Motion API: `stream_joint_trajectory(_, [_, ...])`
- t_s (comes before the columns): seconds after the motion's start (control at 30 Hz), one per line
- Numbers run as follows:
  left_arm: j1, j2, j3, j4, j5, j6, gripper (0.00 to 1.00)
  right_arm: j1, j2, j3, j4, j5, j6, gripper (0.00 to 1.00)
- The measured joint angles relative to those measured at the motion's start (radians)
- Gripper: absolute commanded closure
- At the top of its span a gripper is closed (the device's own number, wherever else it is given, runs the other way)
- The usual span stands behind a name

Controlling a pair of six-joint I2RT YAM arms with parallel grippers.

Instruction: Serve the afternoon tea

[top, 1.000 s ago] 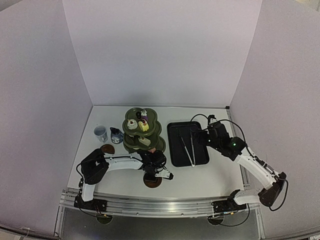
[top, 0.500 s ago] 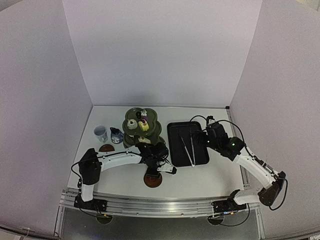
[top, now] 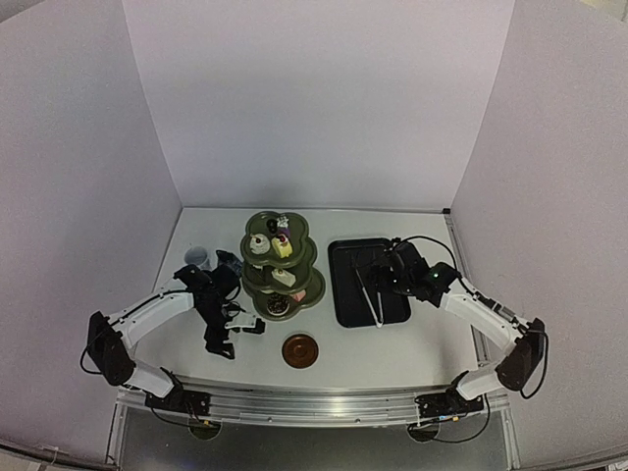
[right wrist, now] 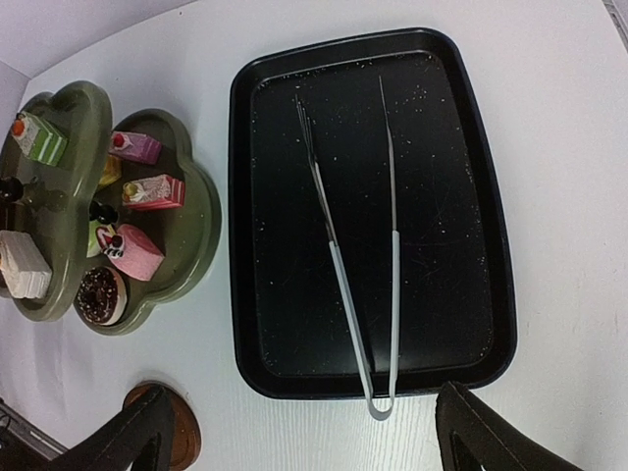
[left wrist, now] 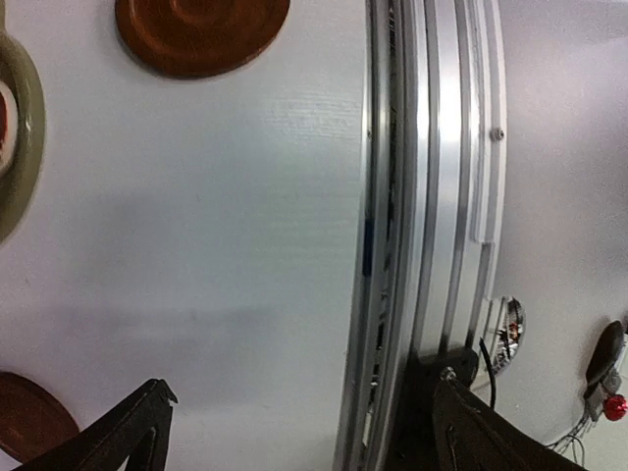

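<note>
On the speckled black tray (right wrist: 442, 196) lie slim metal tongs (right wrist: 394, 294), left claw (left wrist: 302, 397) and right claw (right wrist: 304, 397) agape

My left arm (top: 157, 306), right arm (top: 481, 314): white shells, black joints, looping black cables. Green light (top: 430, 278) behind right wrist. Right gripper (right wrist: 304, 412): black tapered fingers (right wrist: 147, 437).

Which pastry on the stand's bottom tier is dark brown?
The doughnut beside the pink slice; it alone is a ring with dark icing.
</note>
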Motion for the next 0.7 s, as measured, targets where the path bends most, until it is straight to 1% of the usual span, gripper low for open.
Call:
stream_joint_trajectory(0.07, [0.105, -0.047, -0.07, -0.024, -0.005, 0.03, 0.09, 0.0, 0.01, 0.013, -0.002, -0.002, 0.001, 0.1])
stream_joint_trajectory(0.17, [0.297, -0.065, -0.121, 0.035, -0.029, 0.048, 0.1, 0.0, 0.014, 0.035, -0.003, -0.005, 0.001, 0.1])
stream_joint_trajectory(0.23, [0.401, -0.039, -0.124, 0.105, -0.041, 0.048, 0.13, 0.0, 0.014, 0.045, -0.003, -0.008, 0.001, 0.1])
stream_joint_trajectory(0.33, [0.508, 0.083, -0.078, 0.194, -0.044, 0.044, 0.17, 0.0, 0.019, 0.052, -0.002, -0.016, 0.001, 0.11])
stream_joint_trajectory(0.4, [0.536, 0.177, -0.034, 0.246, -0.056, 0.038, 0.18, 0.0, 0.024, 0.052, -0.003, -0.021, 0.0, 0.11])
stream_joint_trajectory(0.47, [0.544, 0.26, -0.005, 0.311, -0.068, 0.033, 0.22, 0.0, 0.027, 0.052, -0.004, -0.023, 0.0, 0.11])
stream_joint_trajectory(0.5, [0.544, 0.289, 0.005, 0.327, -0.071, 0.032, 0.24, 0.0, 0.027, 0.052, -0.005, -0.023, 0.001, 0.11])
stream_joint_trajectory(0.63, [0.542, 0.396, 0.058, 0.361, -0.095, 0.027, 0.26, 0.0, 0.026, 0.051, -0.007, -0.022, 0.001, 0.11])
stream_joint_trajectory(0.7, [0.542, 0.432, 0.074, 0.385, -0.116, 0.026, 0.29, 0.0, 0.023, 0.048, -0.007, -0.022, 0.002, 0.11])
